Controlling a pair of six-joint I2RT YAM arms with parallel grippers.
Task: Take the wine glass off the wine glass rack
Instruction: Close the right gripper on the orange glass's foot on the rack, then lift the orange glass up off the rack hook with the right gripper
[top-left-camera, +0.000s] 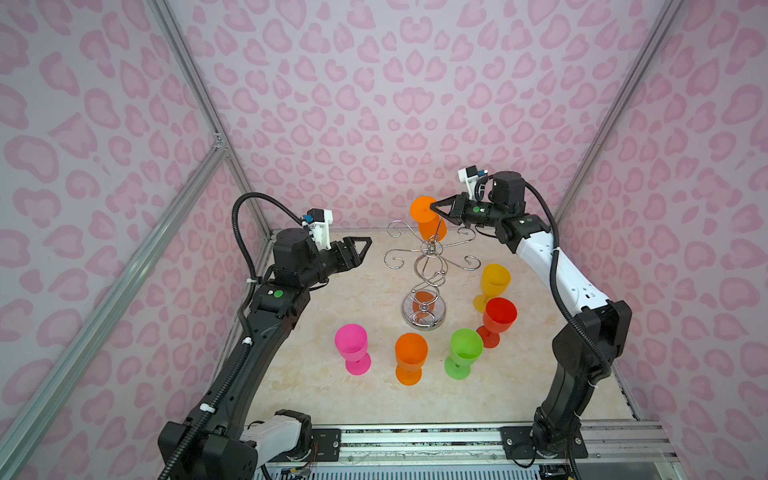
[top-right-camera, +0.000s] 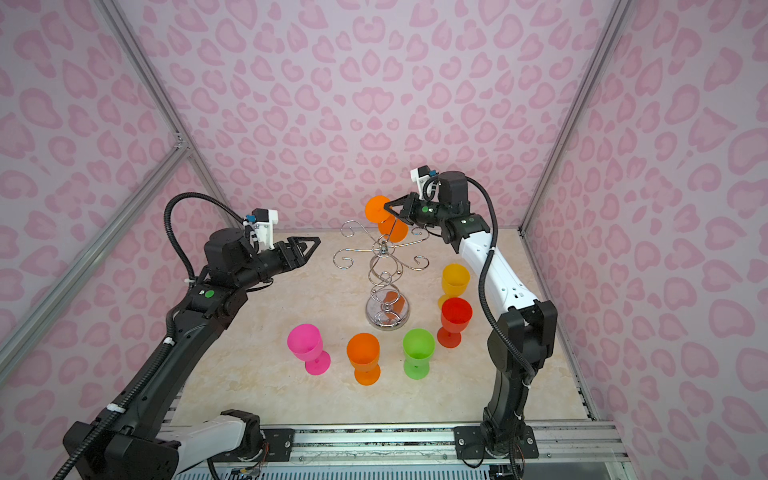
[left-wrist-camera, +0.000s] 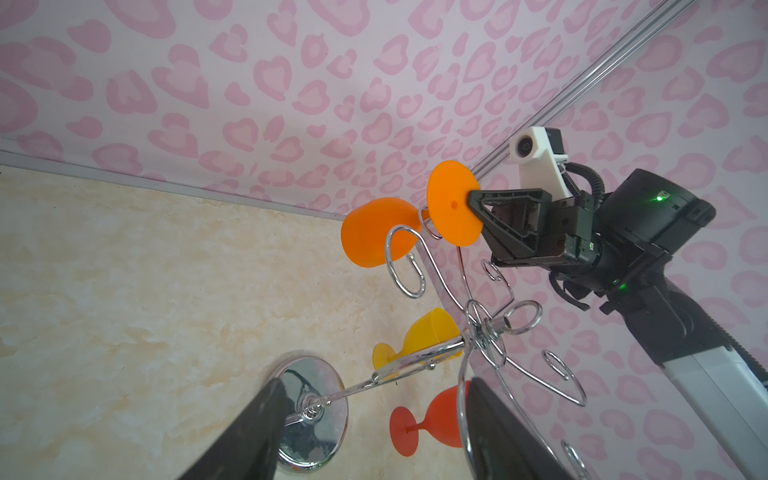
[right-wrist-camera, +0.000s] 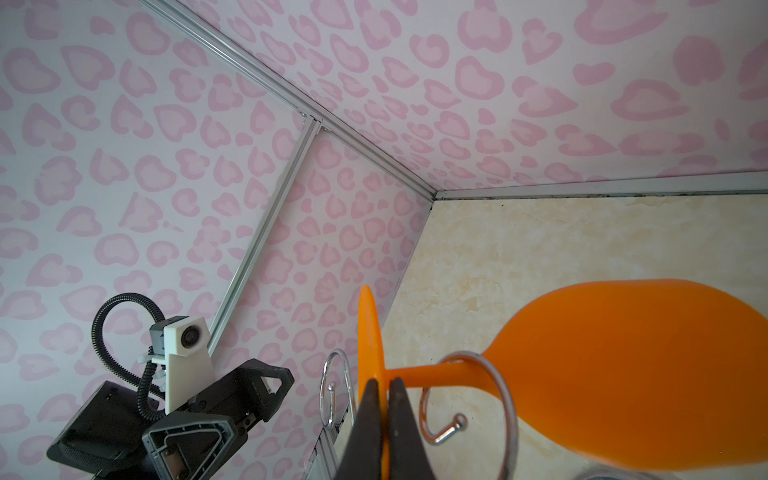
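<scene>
right gripper (right-wrist-camera: 384, 388) pinched together on foot disc of orange wine glass (right-wrist-camera: 623, 365) | glass hangs inverted on rear arm of wine glass rack (top-left-camera: 409, 311) | step: grasp made, removal pending | next: probably slide stem out of curl

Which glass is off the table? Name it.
The orange wine glass hanging upside down on the wine glass rack, its foot pinched by the right hand; the other five stand upright.

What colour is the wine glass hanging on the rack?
Orange, bowl and foot alike. The wine glass shows best in the right wrist view.
</scene>
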